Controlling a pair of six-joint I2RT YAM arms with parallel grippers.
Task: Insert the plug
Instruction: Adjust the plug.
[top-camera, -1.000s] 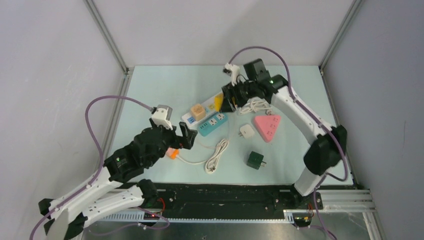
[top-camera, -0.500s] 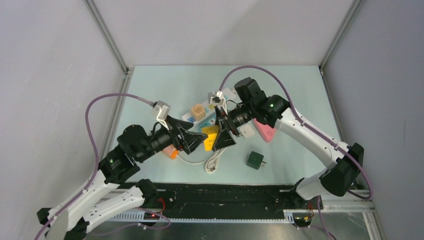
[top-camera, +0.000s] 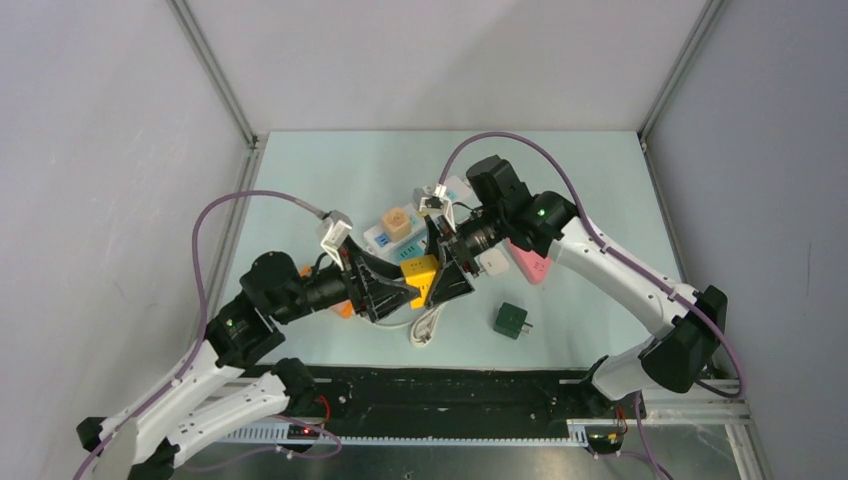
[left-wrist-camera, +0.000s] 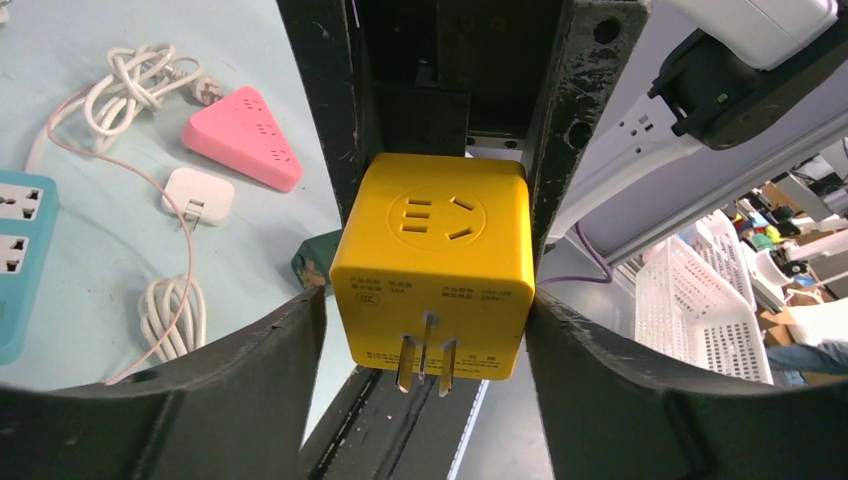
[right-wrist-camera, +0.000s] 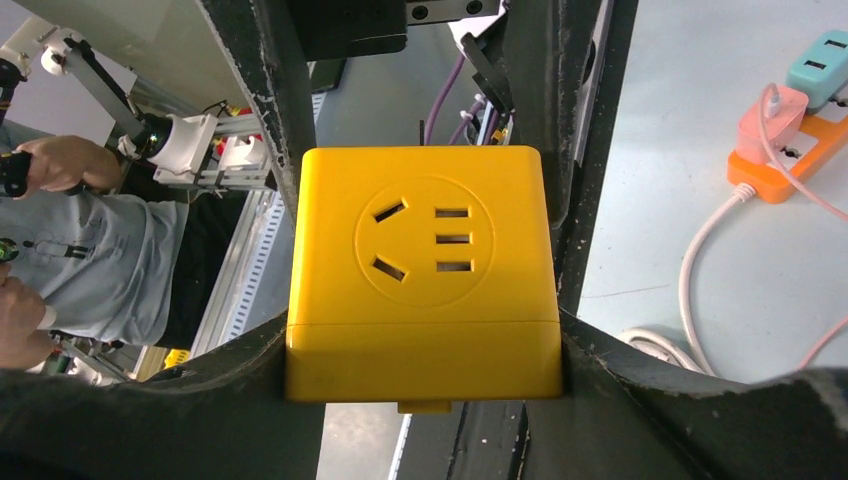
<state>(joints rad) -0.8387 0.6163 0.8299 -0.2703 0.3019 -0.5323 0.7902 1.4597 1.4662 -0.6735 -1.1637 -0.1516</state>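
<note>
Above the pale green table (top-camera: 330, 170), mid-air: yellow cube-shaped plastic plug adapter (right-wrist-camera: 425, 260), metal prongs (left-wrist-camera: 425, 362) left bare for insertion. My right gripper (right-wrist-camera: 425, 325) clamps its sides; my left gripper (left-wrist-camera: 425, 300) brackets it narrowly, whether pressing I cannot tell; handover, I judge.

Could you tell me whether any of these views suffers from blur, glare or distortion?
Left wrist: yellow cube adapter sharp, left hand's fingers bowed by the wide lens. Right wrist: adapter sharp and evenly lit, person behind slightly soft. Top external: even light, no glare.
</note>
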